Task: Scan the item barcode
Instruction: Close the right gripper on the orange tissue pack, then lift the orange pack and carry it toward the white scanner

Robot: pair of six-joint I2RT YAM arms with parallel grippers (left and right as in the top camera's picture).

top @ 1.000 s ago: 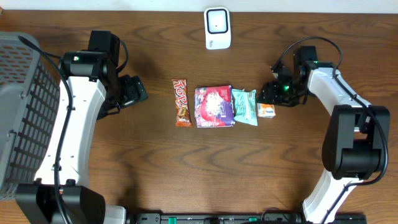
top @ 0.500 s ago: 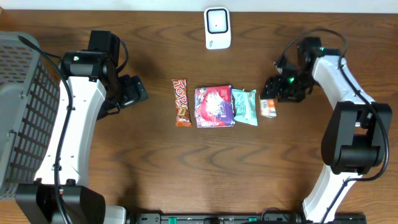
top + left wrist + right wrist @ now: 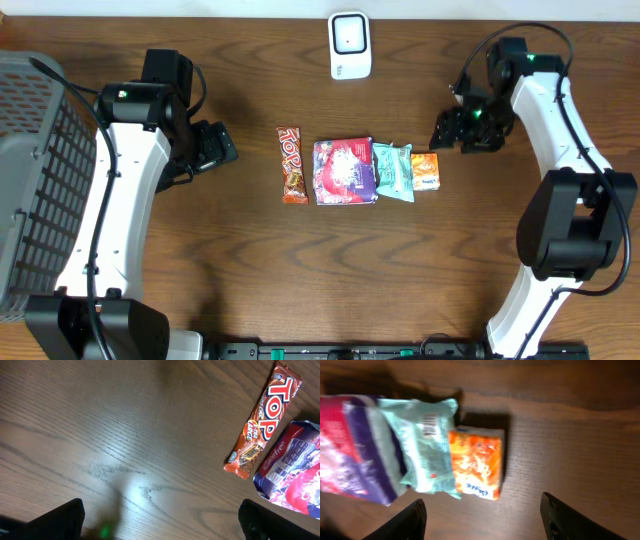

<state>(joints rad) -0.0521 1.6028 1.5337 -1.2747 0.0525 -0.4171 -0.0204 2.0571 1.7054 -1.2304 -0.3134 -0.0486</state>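
Observation:
Several snack items lie in a row at mid-table: a brown TOP bar (image 3: 291, 164) (image 3: 263, 421), a red-and-purple packet (image 3: 344, 171) (image 3: 350, 450), a teal packet (image 3: 393, 171) (image 3: 427, 445) and a small orange box (image 3: 426, 171) (image 3: 476, 462). The box lies flat, its side against the teal packet. My right gripper (image 3: 452, 130) (image 3: 485, 520) hovers open just up and right of the box, holding nothing. My left gripper (image 3: 215, 147) (image 3: 160, 522) stands wide open over bare wood, left of the TOP bar. The white scanner (image 3: 349, 45) stands at the far edge.
A grey mesh basket (image 3: 30, 180) fills the left edge of the table. Both arm bases sit at the near edge. The purple packet (image 3: 295, 470) shows at the right of the left wrist view.
My right gripper has let go of the orange box and drawn back toward the far right. The box now lies flat, orange face up, beside the teal packet. The left arm is still.

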